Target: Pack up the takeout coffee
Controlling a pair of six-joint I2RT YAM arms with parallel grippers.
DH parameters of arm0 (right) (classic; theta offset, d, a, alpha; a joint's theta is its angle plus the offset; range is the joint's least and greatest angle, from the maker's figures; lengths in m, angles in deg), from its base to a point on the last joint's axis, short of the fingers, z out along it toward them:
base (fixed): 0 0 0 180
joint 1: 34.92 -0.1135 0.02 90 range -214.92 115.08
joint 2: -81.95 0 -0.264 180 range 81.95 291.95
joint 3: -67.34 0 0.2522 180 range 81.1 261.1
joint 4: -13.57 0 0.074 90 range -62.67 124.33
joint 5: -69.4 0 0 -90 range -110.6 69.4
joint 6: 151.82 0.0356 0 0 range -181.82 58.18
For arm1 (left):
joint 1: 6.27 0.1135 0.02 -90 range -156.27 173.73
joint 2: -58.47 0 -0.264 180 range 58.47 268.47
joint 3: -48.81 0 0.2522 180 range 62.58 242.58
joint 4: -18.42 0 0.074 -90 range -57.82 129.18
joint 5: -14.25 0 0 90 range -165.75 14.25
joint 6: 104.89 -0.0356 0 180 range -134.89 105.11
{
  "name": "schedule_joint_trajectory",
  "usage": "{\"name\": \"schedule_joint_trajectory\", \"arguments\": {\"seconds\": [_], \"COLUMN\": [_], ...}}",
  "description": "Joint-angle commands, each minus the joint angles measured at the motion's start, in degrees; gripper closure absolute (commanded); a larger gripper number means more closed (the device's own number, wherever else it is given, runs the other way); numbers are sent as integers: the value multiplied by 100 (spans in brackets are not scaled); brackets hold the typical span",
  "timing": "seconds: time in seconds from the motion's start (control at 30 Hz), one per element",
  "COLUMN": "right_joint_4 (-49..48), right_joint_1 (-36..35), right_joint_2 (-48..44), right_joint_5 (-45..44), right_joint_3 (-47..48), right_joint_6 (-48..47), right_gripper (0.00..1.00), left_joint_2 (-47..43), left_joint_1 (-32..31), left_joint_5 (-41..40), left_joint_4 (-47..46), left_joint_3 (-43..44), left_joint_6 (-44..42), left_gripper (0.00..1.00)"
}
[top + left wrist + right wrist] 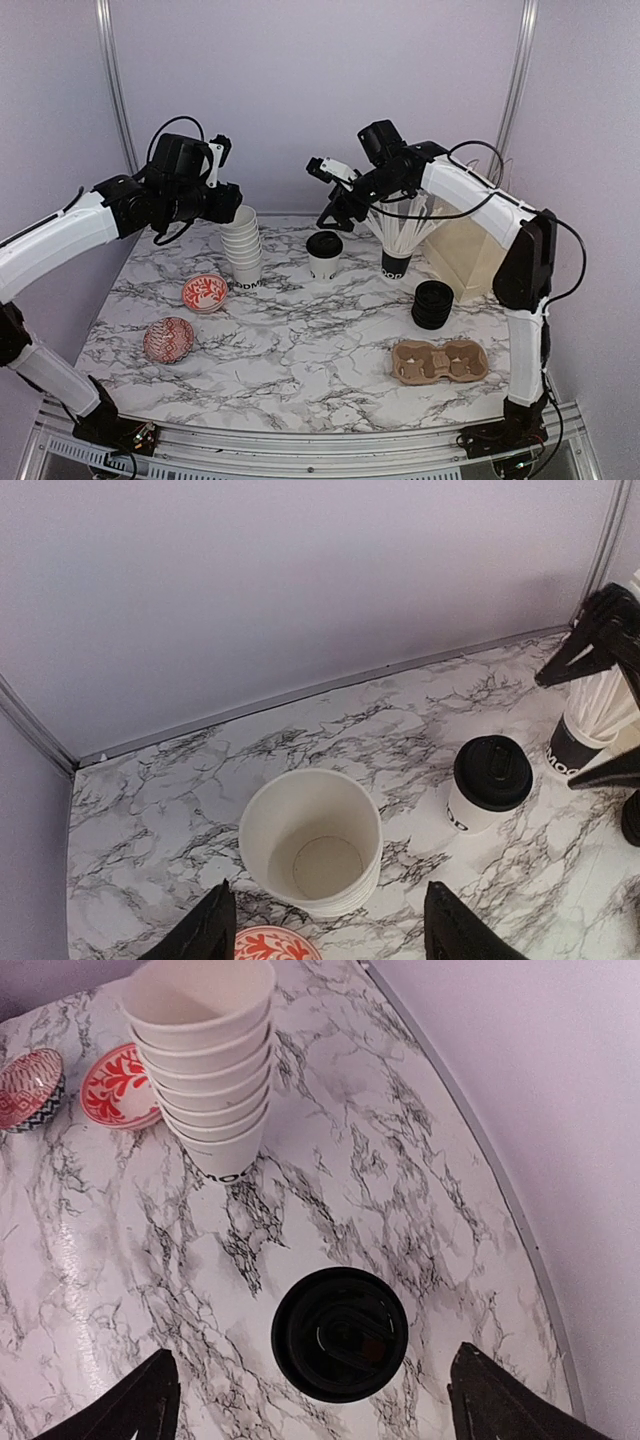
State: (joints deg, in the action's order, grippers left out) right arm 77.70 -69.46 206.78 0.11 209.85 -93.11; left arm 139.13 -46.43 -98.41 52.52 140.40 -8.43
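One takeout coffee (324, 253) stands at the back centre of the marble table: a small white cup with black lettering and a round black lid (340, 1333). My right gripper (338, 214) hangs open right above it. In the right wrist view its fingers (150, 1405) stand wide on either side of the lid without touching it. My left gripper (232, 205) hovers open over the stack of lidless white cups (243, 247). In the left wrist view (330, 932) the top cup's mouth (312, 840) lies just ahead of the fingertips. The same lidded coffee (487, 783) stands to the stack's right.
A cardboard cup carrier (438, 361) lies front right, with a stack of black lids (432, 304) behind it. A black cup of white stirrers (395, 262) and a paper bag (465, 258) stand back right. Two red patterned bowls (205, 292) (168, 339) sit on the left.
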Motion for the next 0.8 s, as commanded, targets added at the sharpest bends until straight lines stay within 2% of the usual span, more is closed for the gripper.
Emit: {"name": "schedule_joint_trajectory", "arguments": {"seconds": [0.0, 0.1, 0.23, 0.33, 0.57, 0.77], "right_joint_4": [111, -71, -424, -611, -684, -635], "right_joint_1": [-30, -34, -35, -35, -35, -31], "right_joint_2": [-1011, -1660, -2437, -2775, -2883, -2801], "right_joint_5": [1070, 1568, 1801, 1818, 1831, 1992], "right_joint_3": [-816, -1732, -2918, -3435, -3772, -3769], "right_joint_6": [-296, -508, -626, -591, -590, -597], "right_gripper": [11, 14, 15, 15, 15, 16], "left_joint_2": [644, 1091, 1518, 1778, 2289, 2566], "left_joint_1": [292, 412, 542, 600, 643, 668], "left_joint_5": [876, 1100, 1385, 1499, 1655, 1569], "left_joint_4": [819, 1271, 1520, 1628, 1900, 2075], "left_joint_3": [814, 1378, 1770, 1986, 2416, 2599], "left_joint_6": [-244, -194, -67, -27, -13, 56], "left_gripper": [43, 52, 62, 62, 64, 75]}}
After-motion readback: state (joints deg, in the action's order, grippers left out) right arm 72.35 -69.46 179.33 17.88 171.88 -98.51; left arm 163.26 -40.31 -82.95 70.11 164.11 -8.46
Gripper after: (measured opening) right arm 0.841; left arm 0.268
